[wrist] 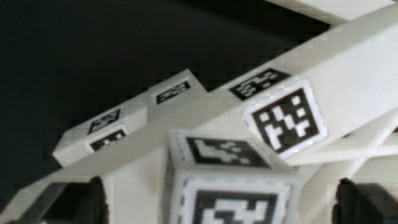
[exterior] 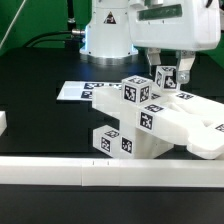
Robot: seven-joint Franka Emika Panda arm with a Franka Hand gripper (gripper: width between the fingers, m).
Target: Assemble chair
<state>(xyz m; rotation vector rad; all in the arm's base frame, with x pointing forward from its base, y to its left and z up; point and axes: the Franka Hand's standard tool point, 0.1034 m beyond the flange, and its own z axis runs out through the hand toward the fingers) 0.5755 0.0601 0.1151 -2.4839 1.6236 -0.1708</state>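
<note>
The chair [exterior: 160, 120] lies on the black table as one chunky white piece with several black-and-white tags; an upright tagged block [exterior: 166, 78] rises at its far end. My gripper [exterior: 171, 72] hangs over that block with a finger on each side. In the wrist view the dark fingers [wrist: 64, 200] stand at both edges of the picture, and the tagged block [wrist: 231, 200] sits between them with room on each side. The jaws look open. More tagged chair parts [wrist: 285, 118] slope away beyond the block.
The marker board [exterior: 74, 90] lies flat behind the chair toward the exterior view's left. A long white border rail [exterior: 110, 171] runs along the near table edge. A small white piece [exterior: 3, 122] sits at the left edge. The robot base [exterior: 108, 35] stands behind.
</note>
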